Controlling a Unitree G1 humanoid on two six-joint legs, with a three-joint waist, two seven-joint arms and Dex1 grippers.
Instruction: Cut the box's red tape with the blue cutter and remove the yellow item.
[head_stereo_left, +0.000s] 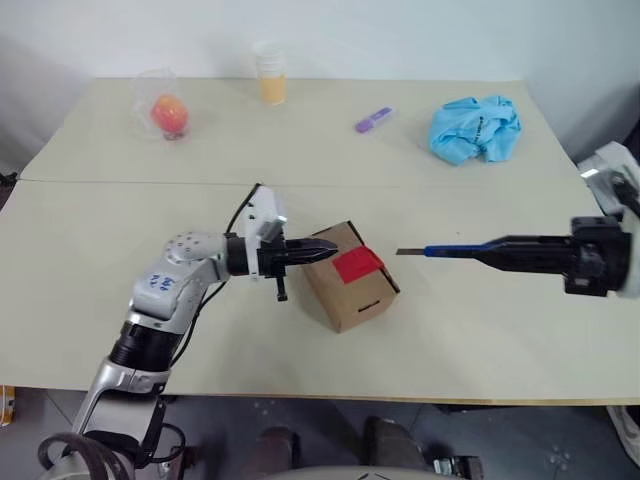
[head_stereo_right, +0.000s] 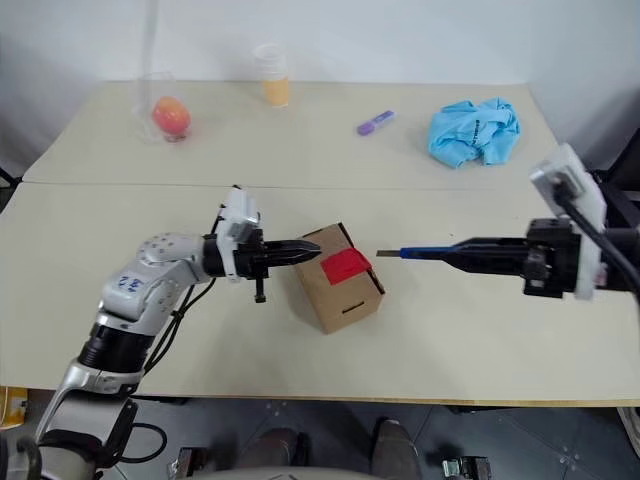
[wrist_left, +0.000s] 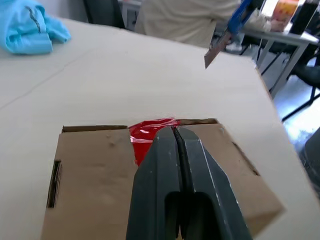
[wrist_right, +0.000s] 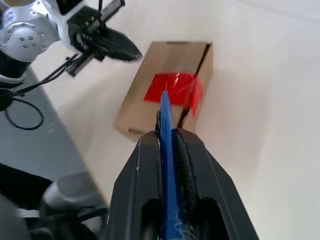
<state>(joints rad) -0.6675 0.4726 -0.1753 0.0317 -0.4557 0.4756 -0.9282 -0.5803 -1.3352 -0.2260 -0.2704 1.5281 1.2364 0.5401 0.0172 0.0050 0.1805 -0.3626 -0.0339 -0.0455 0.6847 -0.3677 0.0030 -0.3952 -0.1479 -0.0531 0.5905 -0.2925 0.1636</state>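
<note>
box: flaps closed under red tape, contents hidden | blue cutter: clenched in right gripper, blade toward tape | left gripper: pinched empty at box edge

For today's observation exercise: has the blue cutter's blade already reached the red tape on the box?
No: in the head view the blue cutter tip sits in open air, apart from the red tape on the box.
</note>
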